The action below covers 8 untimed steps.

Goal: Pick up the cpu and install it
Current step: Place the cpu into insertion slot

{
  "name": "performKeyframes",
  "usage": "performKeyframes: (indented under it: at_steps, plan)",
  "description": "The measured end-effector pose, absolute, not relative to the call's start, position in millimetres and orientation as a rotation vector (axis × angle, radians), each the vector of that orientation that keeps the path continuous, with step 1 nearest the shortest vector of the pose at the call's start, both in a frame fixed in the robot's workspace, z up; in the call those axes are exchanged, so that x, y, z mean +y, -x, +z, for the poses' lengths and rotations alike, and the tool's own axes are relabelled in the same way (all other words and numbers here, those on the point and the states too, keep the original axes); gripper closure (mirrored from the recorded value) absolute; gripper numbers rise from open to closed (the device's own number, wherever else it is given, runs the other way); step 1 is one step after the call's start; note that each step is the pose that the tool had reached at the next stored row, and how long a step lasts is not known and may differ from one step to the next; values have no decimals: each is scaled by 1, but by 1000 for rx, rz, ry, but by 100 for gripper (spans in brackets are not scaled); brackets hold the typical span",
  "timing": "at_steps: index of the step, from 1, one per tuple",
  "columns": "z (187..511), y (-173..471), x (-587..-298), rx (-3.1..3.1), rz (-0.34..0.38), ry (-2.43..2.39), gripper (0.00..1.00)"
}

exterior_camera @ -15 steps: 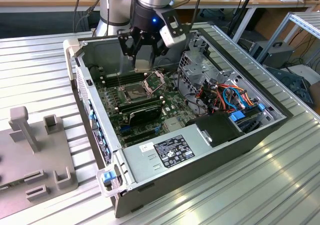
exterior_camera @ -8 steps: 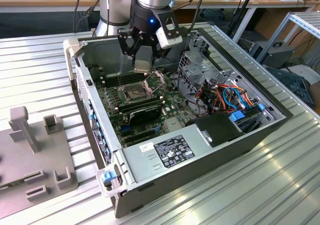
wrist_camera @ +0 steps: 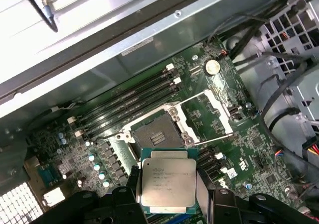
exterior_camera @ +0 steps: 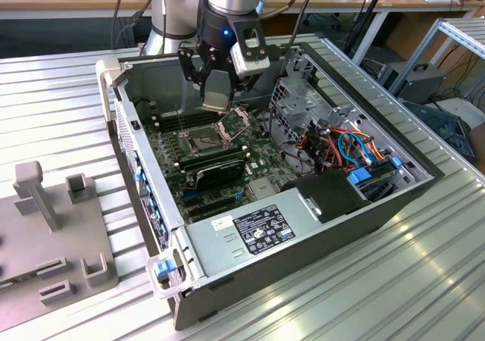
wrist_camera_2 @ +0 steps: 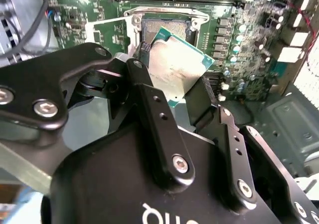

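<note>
My gripper (exterior_camera: 215,92) hangs inside the open computer case, shut on the cpu (wrist_camera_2: 177,67), a flat square chip with a silver-grey top and a green rim. The chip is pinched by two opposite edges between the black fingers (wrist_camera_2: 202,104) and sits tilted. In the first wrist view the cpu (wrist_camera: 167,181) hovers just beside and above the bare socket (wrist_camera: 152,134) on the green motherboard (wrist_camera: 259,144). The socket's hinged metal frame (wrist_camera: 212,109) stands swung open next to it. From the exterior view the socket (exterior_camera: 204,138) lies directly under the gripper.
Memory slots (wrist_camera: 129,102) run beside the socket. A long black card (exterior_camera: 220,170) lies across the board toward the power supply (exterior_camera: 258,227). A drive cage with orange and blue cables (exterior_camera: 341,148) stands at the exterior view's right. A grey fixture (exterior_camera: 53,235) rests on the table at its left.
</note>
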<state>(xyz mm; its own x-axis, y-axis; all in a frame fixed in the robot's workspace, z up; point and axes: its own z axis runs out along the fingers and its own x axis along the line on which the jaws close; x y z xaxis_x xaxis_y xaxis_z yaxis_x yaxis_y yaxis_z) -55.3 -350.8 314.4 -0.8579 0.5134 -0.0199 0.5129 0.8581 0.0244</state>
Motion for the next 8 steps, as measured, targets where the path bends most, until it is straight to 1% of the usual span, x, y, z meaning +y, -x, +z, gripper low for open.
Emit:
performKeyframes:
  at_steps: [8]
  plan:
    - [313,55,-351,2935,25,-1042,46]
